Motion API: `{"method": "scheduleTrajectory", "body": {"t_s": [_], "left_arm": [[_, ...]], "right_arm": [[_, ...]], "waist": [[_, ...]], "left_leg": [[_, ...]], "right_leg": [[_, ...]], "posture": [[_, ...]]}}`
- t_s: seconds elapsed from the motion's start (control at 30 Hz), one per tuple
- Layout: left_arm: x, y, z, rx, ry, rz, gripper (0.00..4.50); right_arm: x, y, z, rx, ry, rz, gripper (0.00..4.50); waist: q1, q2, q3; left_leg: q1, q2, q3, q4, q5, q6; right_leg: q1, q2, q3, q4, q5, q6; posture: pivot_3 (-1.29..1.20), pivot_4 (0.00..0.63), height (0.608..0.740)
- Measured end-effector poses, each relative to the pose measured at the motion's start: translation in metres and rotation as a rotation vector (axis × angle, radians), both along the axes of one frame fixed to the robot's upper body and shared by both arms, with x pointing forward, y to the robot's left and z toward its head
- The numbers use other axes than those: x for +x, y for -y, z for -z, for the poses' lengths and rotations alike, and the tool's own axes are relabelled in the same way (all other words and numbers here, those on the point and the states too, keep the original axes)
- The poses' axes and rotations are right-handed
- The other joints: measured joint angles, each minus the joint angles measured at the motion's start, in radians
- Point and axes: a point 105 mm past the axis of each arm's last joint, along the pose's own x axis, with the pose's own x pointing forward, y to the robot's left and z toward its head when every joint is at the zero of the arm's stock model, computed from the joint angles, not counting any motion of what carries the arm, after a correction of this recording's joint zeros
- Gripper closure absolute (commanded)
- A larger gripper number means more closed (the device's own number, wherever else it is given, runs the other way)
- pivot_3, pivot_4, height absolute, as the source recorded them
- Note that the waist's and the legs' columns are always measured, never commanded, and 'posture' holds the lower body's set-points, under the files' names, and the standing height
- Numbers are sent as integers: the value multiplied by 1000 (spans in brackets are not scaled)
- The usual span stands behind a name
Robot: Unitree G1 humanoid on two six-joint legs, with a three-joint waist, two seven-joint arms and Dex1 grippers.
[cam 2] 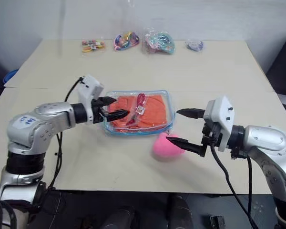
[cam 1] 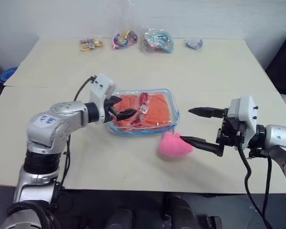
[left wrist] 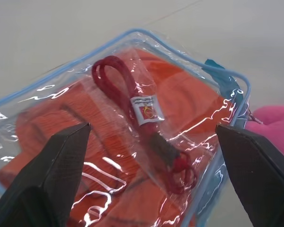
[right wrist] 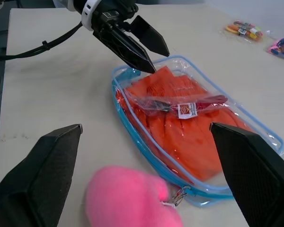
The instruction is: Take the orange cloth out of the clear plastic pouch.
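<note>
The left gripper point(cam 1: 122, 108) is hovering with its fingers spread apart at the left end of the clear plastic pouch point(cam 1: 174, 110), its black fingertips point(cam 2: 120, 114) covering part of that end, so whether they are touching the plastic is hard to make out. The pouch is lying flat on the table point(cam 1: 205, 71) with the orange cloth point(cam 1: 157, 109) folded inside it, filling most of it; a red cord point(left wrist: 114, 71) with a small white tag point(left wrist: 146, 109) is lying on top of the cloth under the plastic. The blue zipper edge is running along the near side of the pouch. The right gripper point(cam 1: 196, 126) is hanging to the right of the pouch, fingers wide apart and holding nothing, its lower finger overlapping a pink plush heart point(cam 1: 171, 147) just beside the pouch's near corner. Small bags point(cam 1: 157, 40) of colourful items are sitting along the far edge, contents too small to tell.
</note>
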Motion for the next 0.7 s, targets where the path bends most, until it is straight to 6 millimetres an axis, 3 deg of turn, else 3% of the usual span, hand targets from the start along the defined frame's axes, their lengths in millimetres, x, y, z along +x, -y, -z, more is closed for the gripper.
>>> {"method": "scheduleTrajectory", "body": {"t_s": [0.13,0.33,0.43,0.7], "left_arm": [[6,15,-1,36,-12,-3,32],[13,37,22,96,-93,0,32],[14,43,33,139,-128,5,636],[18,38,41,180,-142,-22,3283]], "right_arm": [[-3,-3,0,-8,12,-10,0],[-3,-4,-1,-8,23,0,0],[-3,-7,0,-4,22,-3,0],[-3,-8,0,1,37,1,0]], "waist": [[-2,0,0],[-10,0,0],[-11,0,0],[-11,0,0]], "left_leg": [[0,4,5,-1,-1,-1],[1,6,10,-1,-1,-2],[1,6,11,-1,-1,-2],[1,7,15,-1,-1,-2]], "right_leg": [[2,4,5,0,0,-1],[1,7,7,0,1,-1],[1,7,7,0,1,-1],[1,7,8,0,1,-1]], "posture": [[0,150,740],[0,150,740],[0,150,740],[0,150,740]]}}
